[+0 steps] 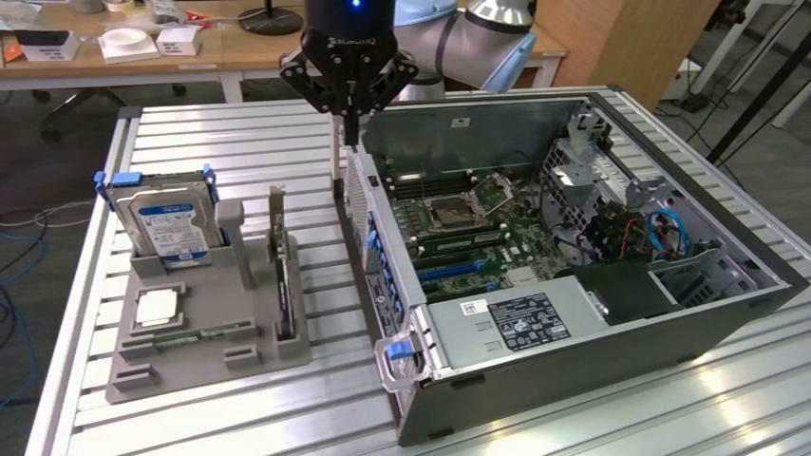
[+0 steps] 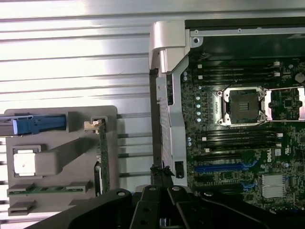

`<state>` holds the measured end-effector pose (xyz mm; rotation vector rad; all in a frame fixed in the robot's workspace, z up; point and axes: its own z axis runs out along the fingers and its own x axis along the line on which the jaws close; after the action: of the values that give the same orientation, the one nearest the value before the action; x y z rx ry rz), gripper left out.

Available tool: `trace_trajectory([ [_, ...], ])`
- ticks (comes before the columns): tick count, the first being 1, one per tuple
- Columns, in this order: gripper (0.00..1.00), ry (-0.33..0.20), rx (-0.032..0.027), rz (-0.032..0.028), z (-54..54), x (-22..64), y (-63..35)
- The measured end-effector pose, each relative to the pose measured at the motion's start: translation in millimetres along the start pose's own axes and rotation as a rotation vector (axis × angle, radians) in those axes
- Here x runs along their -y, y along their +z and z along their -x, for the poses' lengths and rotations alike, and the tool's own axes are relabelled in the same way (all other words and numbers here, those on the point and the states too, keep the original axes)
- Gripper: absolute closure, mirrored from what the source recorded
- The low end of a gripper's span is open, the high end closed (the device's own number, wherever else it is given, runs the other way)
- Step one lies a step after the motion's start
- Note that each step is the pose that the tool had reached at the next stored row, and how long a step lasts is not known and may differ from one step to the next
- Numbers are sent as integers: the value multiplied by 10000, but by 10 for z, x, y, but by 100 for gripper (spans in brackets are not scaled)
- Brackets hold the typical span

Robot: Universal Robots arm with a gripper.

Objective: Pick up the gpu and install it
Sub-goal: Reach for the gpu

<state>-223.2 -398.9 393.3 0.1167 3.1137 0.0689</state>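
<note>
The gpu [image 1: 283, 275] stands on its long edge in a slot along the side of the gray tray [image 1: 203, 359] that faces the open computer case [image 1: 709, 323], with a bare strip of table [image 1: 228, 133] between tray and case. The tray holds one gpu, one hard drive [image 1: 165, 223], one processor chip [image 1: 155, 309] and one memory stick [image 1: 190, 334]. The hand [image 1: 345, 119] hangs above the edge of the case that faces the tray, with its fingers together. It is clear of the gpu, which sits lower and toward the exterior view's left.
</note>
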Motion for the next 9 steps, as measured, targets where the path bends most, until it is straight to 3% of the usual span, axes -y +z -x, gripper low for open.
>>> trace_trajectory([
  [9, 89, 1, 0, 0, -70, 5, -2],
])
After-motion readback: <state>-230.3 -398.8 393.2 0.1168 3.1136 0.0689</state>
